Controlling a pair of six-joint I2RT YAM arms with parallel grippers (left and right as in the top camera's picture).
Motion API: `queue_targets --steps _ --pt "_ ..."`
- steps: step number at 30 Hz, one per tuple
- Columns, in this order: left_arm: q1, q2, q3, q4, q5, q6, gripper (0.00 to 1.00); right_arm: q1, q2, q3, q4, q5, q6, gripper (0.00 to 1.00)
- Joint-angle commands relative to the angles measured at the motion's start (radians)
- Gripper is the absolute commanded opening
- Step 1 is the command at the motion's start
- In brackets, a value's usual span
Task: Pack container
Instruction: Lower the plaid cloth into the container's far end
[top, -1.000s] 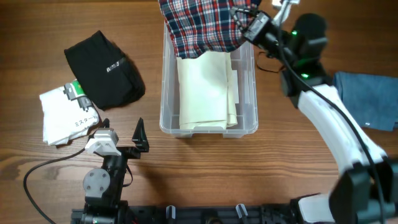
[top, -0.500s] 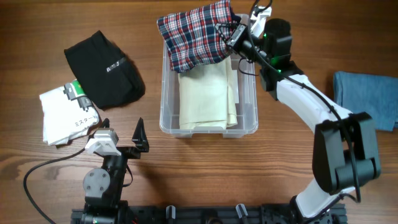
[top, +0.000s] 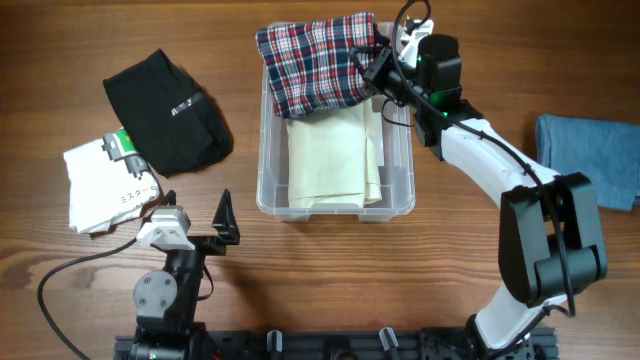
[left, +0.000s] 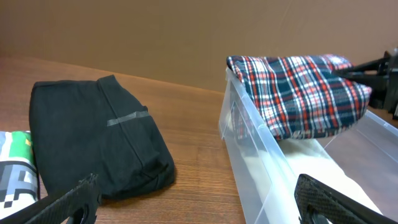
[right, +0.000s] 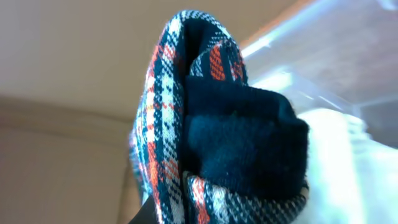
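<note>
Clear plastic, the container (top: 262, 150) sits mid-way across the wooden table (top: 480, 260). A plaid cloth (top: 315, 65) drapes its far rim, apparently pinched by the right gripper (top: 372, 62) at the container's far right corner, where fabric hides the fingertips. A cream cloth (top: 335, 150) lines the container's floor. The left gripper (top: 197, 208) gapes wide and empty off the container's front left, bare wood between. A black garment (top: 165, 110) and white folded garment lie to the container's left. A blue cloth (top: 590, 160) lies to its right, cut off by the frame.

The container (top: 335, 210) is clear, glossy plastic; the plaid cloth (top: 315, 60) woven and soft; the table (top: 450, 250) matt grained wood.
</note>
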Motion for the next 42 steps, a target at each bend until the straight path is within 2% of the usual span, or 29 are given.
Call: queue_targets --steps 1,14,24,27,28,29,30,32,35,37,42 --pt "0.006 -0.005 -0.006 0.002 0.009 0.016 1.0 0.024 0.013 0.026 -0.016 0.039 -0.056 0.04" --pt "0.006 -0.005 -0.006 0.002 0.009 0.016 1.0 0.029 0.013 0.026 -0.091 0.08 -0.153 0.04" --pt "0.006 -0.005 -0.006 0.002 0.009 0.016 1.0 0.029 0.011 0.026 -0.14 0.13 -0.159 0.04" --pt "0.006 -0.005 -0.006 0.002 0.009 0.016 1.0 0.029 0.011 0.026 -0.166 0.157 -0.209 0.04" --pt "0.006 -0.005 -0.006 0.002 0.009 0.016 1.0 0.029 0.011 0.026 -0.171 0.163 -0.224 0.09" --pt "0.006 -0.005 -0.006 0.002 0.009 0.016 1.0 0.029 0.011 0.026 -0.171 0.163 -0.24 0.2" --pt "0.006 -0.005 -0.006 0.002 0.009 0.016 1.0 0.029 0.011 0.026 -0.169 0.166 -0.256 0.38" --pt "0.006 -0.005 -0.006 0.002 0.009 0.016 1.0 0.029 0.009 0.032 -0.164 0.165 -0.286 0.54" --pt "0.006 -0.005 -0.006 0.002 0.009 0.016 1.0 0.029 0.007 0.056 -0.169 0.165 -0.328 0.63" --pt "0.006 -0.005 -0.006 0.002 0.009 0.016 1.0 0.029 0.001 0.082 -0.182 0.166 -0.354 0.66" --pt "0.006 -0.005 -0.006 0.002 0.009 0.016 1.0 0.029 -0.011 0.194 -0.261 0.166 -0.443 0.67"
